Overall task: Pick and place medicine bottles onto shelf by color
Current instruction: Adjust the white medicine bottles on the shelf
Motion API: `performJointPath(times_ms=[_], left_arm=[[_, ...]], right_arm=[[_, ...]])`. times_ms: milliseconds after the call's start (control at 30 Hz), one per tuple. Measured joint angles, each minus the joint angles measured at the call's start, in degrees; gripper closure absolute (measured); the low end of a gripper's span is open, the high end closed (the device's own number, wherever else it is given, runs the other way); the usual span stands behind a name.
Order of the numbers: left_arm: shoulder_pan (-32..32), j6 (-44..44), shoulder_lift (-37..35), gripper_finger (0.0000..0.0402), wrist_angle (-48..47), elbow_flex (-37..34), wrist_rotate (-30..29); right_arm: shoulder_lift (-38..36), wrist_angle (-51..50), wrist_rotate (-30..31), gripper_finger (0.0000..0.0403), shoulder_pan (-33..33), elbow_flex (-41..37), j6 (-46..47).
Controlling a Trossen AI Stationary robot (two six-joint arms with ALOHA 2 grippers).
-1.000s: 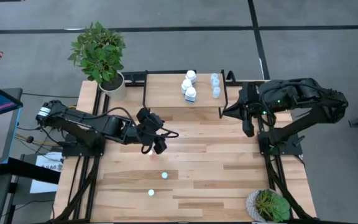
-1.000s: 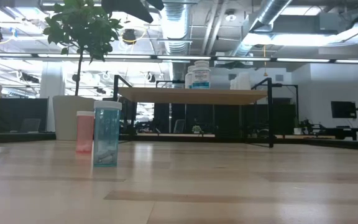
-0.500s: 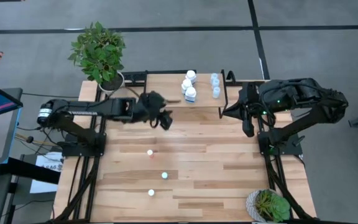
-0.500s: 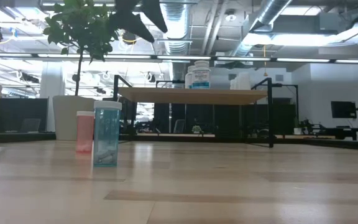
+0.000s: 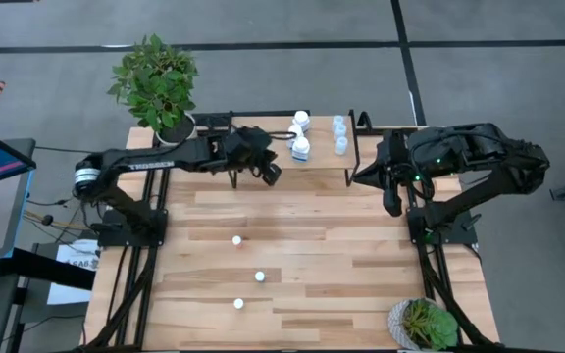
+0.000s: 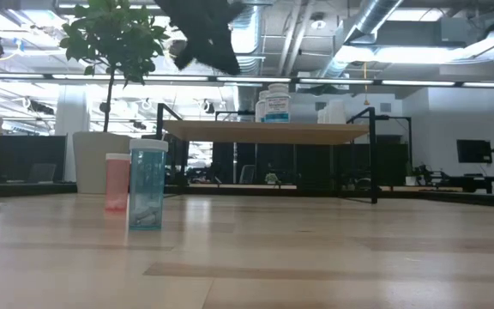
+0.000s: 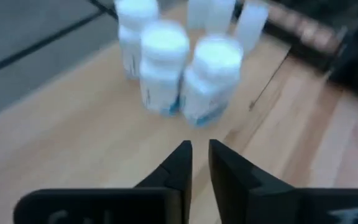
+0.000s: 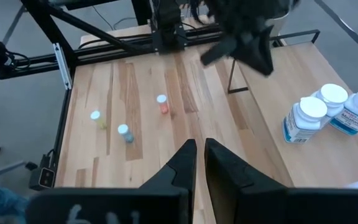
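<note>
The left gripper is hanging over the low light-wood shelf, fingers almost touching (holding nothing). Round white plastic medicine bottles are standing just ahead. The right gripper is waiting, pinched empty.

The setting is a robotics laboratory in an open industrial hall. Two dark arms stand on black metal frames bolted at either side of a plank-top table. The floor is grey, marked with dark lines. The low view shows exposed silver ventilation ducts, ceiling pipes and strip lighting, with further black workstation frames and a monitor beyond. Cables trail beside the table. Two potted plants stand at the table's corners.
</note>
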Motion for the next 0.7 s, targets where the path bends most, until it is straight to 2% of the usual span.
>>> performJointPath(times_ms=[333,700], left_arm=[[3.4,1.5,4.5,0.0389,0.6,1.3,1.5],[3.9,3.8,10.7,0.0401,2.3,7.6,1.4]], right_arm=[[0.0,0.0,-0.1,0.0349,0.0,0.0,0.4],[0.0,0.2,-0.2,0.0349,0.0,0.0,0.4]])
